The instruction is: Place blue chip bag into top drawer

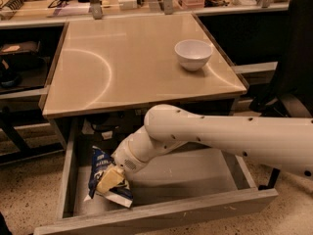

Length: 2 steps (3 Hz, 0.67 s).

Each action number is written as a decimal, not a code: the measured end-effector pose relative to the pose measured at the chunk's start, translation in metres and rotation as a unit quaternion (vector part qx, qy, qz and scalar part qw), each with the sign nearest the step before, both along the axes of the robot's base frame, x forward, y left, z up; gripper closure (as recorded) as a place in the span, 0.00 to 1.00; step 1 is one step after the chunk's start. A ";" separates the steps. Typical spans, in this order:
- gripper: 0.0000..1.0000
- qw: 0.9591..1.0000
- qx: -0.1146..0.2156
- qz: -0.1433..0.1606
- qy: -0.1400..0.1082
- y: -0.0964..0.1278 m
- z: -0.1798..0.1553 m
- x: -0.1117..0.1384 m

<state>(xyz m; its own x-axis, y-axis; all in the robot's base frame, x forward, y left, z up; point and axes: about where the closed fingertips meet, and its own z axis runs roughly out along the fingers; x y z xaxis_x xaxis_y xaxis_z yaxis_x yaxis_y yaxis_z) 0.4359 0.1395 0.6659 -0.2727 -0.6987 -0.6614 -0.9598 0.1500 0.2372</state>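
Observation:
The top drawer (161, 215) is pulled open below the tan table top. The blue chip bag (101, 171), dark blue with white lettering and a white bottom edge, is inside the drawer at its left end, tilted, its lower edge at the floor near the front panel. My gripper (109, 179) reaches down into the drawer from the right on the white arm (220, 136) and is shut on the bag; one yellowish finger (109, 178) lies across the bag's front.
A white bowl (193, 54) stands on the table top (127, 62) at the back right. A shelf with clutter runs along the back. A dark chair (293, 72) stands at the right. The right part of the drawer floor (195, 173) lies under the arm.

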 end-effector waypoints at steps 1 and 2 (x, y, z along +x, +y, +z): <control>0.87 1.000 0.000 0.000 0.000 0.000 0.000 0.000; 0.72 1.000 0.000 0.000 0.000 0.000 0.000 0.000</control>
